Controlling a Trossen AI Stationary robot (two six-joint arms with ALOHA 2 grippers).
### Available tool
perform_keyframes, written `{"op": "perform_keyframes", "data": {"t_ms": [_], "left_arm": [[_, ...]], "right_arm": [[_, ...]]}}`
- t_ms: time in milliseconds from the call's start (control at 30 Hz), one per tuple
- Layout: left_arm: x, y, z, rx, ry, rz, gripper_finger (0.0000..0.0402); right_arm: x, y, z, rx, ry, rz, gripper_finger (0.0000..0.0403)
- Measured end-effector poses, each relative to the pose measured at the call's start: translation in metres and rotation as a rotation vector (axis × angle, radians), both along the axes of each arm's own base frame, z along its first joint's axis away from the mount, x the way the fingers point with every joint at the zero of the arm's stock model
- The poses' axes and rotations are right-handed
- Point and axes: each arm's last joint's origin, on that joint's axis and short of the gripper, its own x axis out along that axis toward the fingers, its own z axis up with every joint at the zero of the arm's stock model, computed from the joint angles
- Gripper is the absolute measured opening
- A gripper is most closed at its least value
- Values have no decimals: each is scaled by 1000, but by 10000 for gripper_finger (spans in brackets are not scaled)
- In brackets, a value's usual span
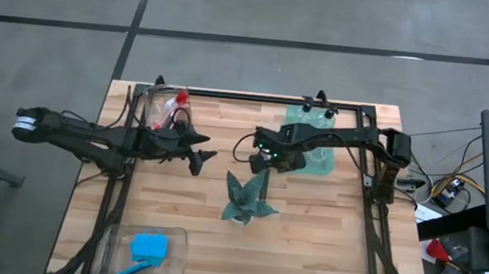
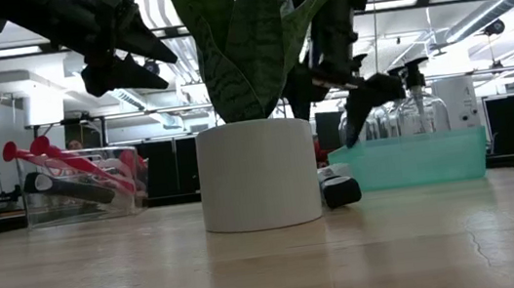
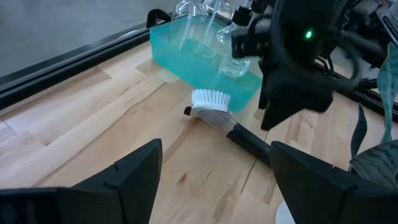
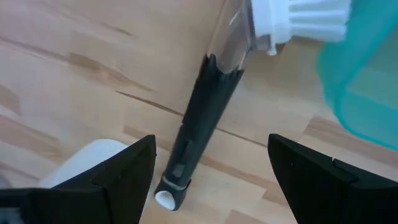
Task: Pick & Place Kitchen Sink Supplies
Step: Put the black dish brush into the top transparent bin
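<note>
Both the left gripper and right gripper hang apart over the wooden bench, a white-headed brush lying beneath the right, ceiling-lit room behind.

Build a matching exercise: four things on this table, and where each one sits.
1. Blue sponge
2. White-headed brush
3. Red-headed brushes
4. Bottles

a. in the teal bin
b. flat on the table beside the teal bin
c. in the clear bin at the table's near left corner
d. in the clear bin at the far left

Pairs: 1-c, 2-b, 3-d, 4-a
</note>
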Motion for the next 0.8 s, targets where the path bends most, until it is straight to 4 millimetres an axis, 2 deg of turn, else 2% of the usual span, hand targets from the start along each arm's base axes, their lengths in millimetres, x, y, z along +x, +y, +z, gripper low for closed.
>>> {"op": "perform_keyframes", "data": {"t_ms": [567, 800], "left_arm": [[0, 0, 0, 1, 0, -1, 289], [0, 0, 0, -4, 3, -3, 289]], "right_arm": [[17, 5, -48, 44, 67, 69, 281], [19, 5, -54, 47, 73, 95, 281]]}}
